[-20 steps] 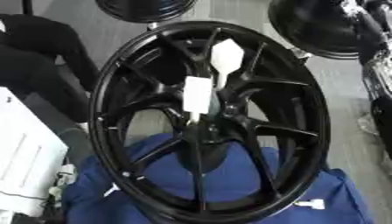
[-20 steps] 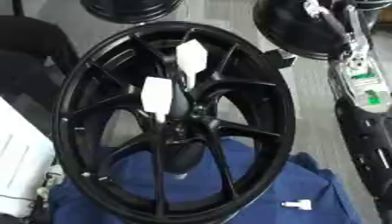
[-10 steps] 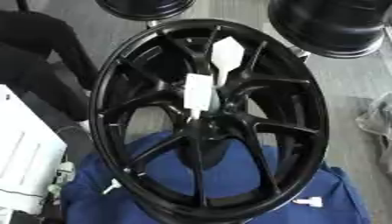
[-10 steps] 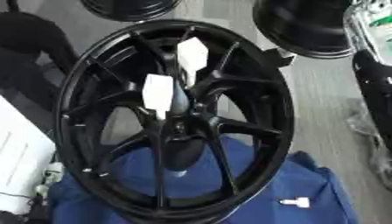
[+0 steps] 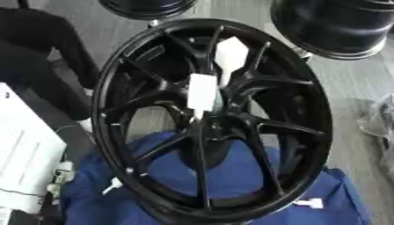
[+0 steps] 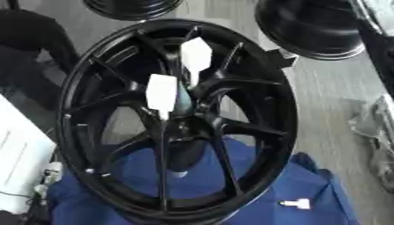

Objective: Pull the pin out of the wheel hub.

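Note:
A black multi-spoke wheel (image 5: pixel 212 118) stands tilted on a blue cloth (image 5: pixel 231 176). Two white pins stick out of its hub (image 5: pixel 219 110). The upper pin (image 5: pixel 231 55) has a broad white head, and the lower pin (image 5: pixel 202 92) sits just left of the hub's middle. A dark part of my right arm (image 6: pixel 378 44) runs down the right edge of the right eye view. Below it a blurred grey shape (image 6: pixel 377 127), apparently a plastic bag on the floor, lies well to the right of the rim. Nothing touches either pin. My left hand shows in no view.
Two other black wheels (image 5: pixel 338 26) (image 5: pixel 146 6) lie on the grey floor behind. A white box (image 5: pixel 23 162) stands at the left beside a person's legs in black trousers (image 5: pixel 38 66). Two small white pieces (image 5: pixel 309 203) (image 5: pixel 111 185) lie on the cloth.
My right arm has drawn back toward the right edge of the right eye view, its white and green part gone from sight. The wheel and both pins have not moved.

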Robot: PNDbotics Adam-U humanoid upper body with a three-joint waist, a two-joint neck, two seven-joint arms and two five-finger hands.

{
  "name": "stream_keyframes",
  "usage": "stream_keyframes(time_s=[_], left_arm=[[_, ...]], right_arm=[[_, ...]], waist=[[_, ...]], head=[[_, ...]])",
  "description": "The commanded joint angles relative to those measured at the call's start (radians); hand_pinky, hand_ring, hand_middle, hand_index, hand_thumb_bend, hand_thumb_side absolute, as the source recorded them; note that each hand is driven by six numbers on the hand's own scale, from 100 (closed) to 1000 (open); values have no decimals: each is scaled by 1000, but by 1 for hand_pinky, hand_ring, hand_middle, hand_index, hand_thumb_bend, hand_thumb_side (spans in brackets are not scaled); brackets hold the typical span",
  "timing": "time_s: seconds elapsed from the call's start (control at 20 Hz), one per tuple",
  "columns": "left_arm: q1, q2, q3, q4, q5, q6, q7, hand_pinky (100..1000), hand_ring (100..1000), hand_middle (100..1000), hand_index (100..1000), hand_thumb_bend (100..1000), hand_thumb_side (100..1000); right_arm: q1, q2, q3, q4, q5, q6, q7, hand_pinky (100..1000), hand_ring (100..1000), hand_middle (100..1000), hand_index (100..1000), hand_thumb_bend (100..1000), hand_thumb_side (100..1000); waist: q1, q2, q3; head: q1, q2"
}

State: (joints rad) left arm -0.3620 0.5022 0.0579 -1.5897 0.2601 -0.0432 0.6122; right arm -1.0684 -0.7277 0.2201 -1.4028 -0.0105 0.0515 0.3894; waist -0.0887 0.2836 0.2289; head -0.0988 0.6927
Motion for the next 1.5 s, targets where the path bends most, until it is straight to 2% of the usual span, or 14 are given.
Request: stream_keyframes(time_s=[0.05,0.25,0.3,0.35,0.7,0.95,1.15,1.25,1.4,1.5], left_arm=[[-9,41,3,-11,-2,-1,-5,716,767,675,725,351,763],[-11,46,1,-11,-4,0,-7,716,768,676,724,350,763],[-12,47,0,-11,-4,1,-7,716,768,675,724,342,756],[-12,49,-1,-11,-4,1,-8,716,768,675,724,350,763],[-11,58,-5,-10,-7,4,-13,716,768,676,724,348,766],[-10,61,-6,-9,-6,6,-15,716,768,677,724,348,766],[-13,58,-10,-8,-5,6,-19,716,768,678,724,346,767],[-13,59,-11,-7,-5,7,-20,717,769,678,724,346,768],[-10,59,-12,-6,-5,8,-21,717,769,679,724,345,770],[-8,59,-13,-6,-5,9,-22,717,769,678,724,345,771]], right_arm=[[-57,-35,19,-21,50,-21,82,877,792,748,878,654,418],[-114,-24,66,-20,98,-46,169,873,798,755,874,651,406],[-125,-21,78,-22,109,-53,195,872,799,755,872,746,407],[-137,-18,90,-23,119,-61,223,872,799,756,870,648,394],[-219,26,142,-10,185,-115,388,872,803,763,864,641,362],[-280,83,164,40,225,-151,503,881,829,777,869,629,312],[-307,131,193,105,249,-195,517,896,851,798,889,635,221],[-314,144,198,130,251,-219,517,900,854,797,889,611,162],[-322,153,168,158,226,-231,518,905,852,794,891,553,100],[-325,151,152,167,205,-232,518,908,854,796,887,530,100]], waist=[[4,-26,1],[0,-26,1],[-1,-26,1],[-2,-25,1],[-11,-26,-2],[-12,-28,-3],[-12,-28,0],[-12,-27,1],[-14,-26,0],[-16,-25,-1]], head=[[-1,1],[0,-2],[1,-3],[1,-4],[5,-3],[0,3],[-8,1],[-8,0],[-7,3],[-6,3]])
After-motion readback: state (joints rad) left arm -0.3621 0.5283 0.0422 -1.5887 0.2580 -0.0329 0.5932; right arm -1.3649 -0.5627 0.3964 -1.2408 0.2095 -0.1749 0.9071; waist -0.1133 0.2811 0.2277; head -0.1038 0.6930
